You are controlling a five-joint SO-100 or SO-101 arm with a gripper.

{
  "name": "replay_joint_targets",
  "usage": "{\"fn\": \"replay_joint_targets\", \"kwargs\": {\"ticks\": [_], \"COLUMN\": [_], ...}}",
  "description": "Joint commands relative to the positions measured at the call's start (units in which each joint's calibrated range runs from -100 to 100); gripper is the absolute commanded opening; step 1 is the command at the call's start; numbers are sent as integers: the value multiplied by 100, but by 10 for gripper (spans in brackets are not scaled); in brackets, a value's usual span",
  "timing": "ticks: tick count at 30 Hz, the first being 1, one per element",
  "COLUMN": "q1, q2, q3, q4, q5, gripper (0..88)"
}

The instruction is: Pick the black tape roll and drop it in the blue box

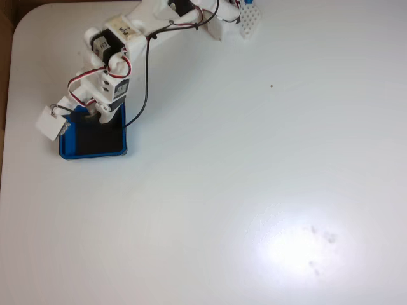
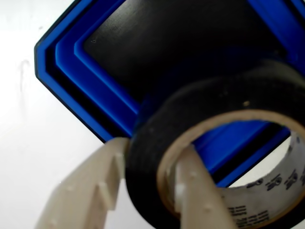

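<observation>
In the wrist view the black tape roll [image 2: 200, 102] fills the lower right, its pale printed core facing the camera. My gripper [image 2: 152, 164] is shut on the roll's wall, one pale finger [image 2: 90, 186] outside and the other finger [image 2: 195, 191] through the open centre. Below the roll lies the blue box [image 2: 71, 62] with its black floor. In the fixed view the white arm hangs over the blue box [image 1: 95, 154] at the table's left, with the gripper [image 1: 102, 114] above its upper edge; the arm hides the roll there.
A white table [image 1: 254, 190] spreads right and below the box. The arm's base and a white perforated block [image 1: 250, 19] sit at the top edge. The table's rounded left corner and edge lie close to the box.
</observation>
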Motion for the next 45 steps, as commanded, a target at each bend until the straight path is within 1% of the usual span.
{"fn": "replay_joint_targets", "kwargs": {"ticks": [1, 7, 13, 16, 21, 24, 34, 40, 45], "q1": [48, 38, 48, 38, 77, 67, 77, -21, -626], "q2": [115, 558, 658, 658, 650, 625, 541, -839, -2210], "q3": [-619, -1041, -1068, -1068, -1050, -1032, -1014, -619, 765], "q4": [-50, -50, -83, -273, -397, -389, -290, 16, -1], "q5": [22, 22, 13, 13, 13, 13, 31, 39, 22], "gripper": [6, 7, 8, 35, 121, 132, 132, 132, 132]}}
